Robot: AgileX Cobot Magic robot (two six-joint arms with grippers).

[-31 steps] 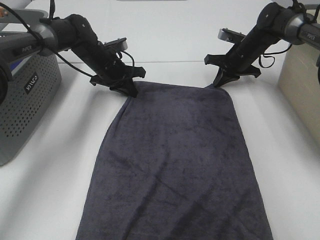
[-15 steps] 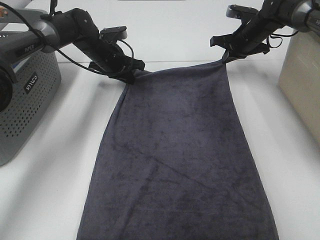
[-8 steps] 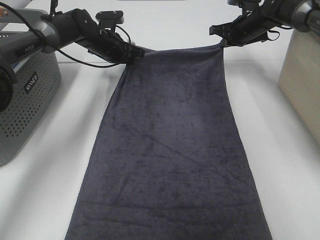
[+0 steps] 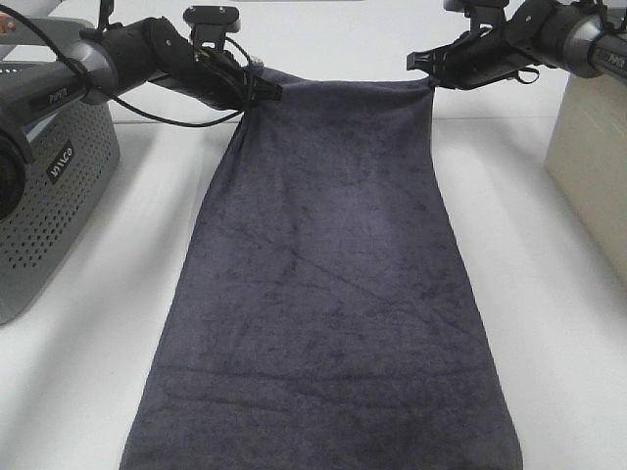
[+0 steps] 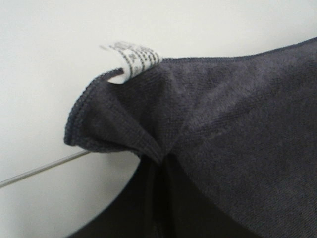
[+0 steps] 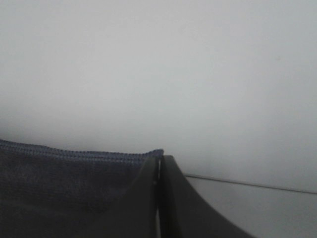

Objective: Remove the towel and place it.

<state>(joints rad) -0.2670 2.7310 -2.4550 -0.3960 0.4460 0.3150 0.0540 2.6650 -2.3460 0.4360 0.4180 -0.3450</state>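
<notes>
The dark charcoal towel [image 4: 333, 284] hangs by its two far corners and drapes down toward the front of the white table [image 4: 568, 294]. My left gripper [image 4: 257, 86] is shut on the far left corner; the left wrist view shows the bunched corner [image 5: 148, 124] with its small white tag [image 5: 131, 59] sticking up from its edge. My right gripper [image 4: 431, 80] is shut on the far right corner; the right wrist view shows the towel's hem [image 6: 74, 168] held at the closed fingertips. Both grippers are raised above the table.
A grey perforated basket [image 4: 44, 186] stands at the left edge. A beige container [image 4: 588, 157] stands at the right edge. The towel's near end runs off the bottom of the exterior view.
Both grippers have lifted the towel's far corners higher and farther back. The towel has gone from lying flat to hanging stretched between them.
</notes>
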